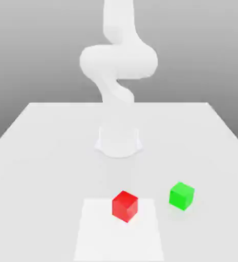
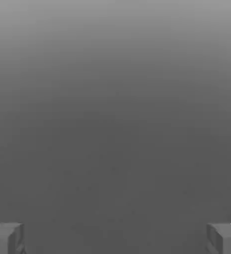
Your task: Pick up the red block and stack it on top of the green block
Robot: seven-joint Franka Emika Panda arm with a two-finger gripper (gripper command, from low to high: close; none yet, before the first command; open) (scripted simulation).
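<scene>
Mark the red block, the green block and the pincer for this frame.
red block [image 1: 124, 205], exterior view, front corner edge.
green block [image 1: 181, 195], exterior view, its front face.
pincer [image 2: 115, 238], hand view, midway between the wide-apart fingertips.

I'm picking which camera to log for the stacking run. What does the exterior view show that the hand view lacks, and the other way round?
Exterior view alone: the red block on a paler patch of the table, the green block apart from it toward the exterior view's right, and the white arm rising behind them. Hand view alone: the end effector, its two fingertips spread wide apart with plain grey background between them. Shared: no object appears in both; each has a grey backdrop.
</scene>
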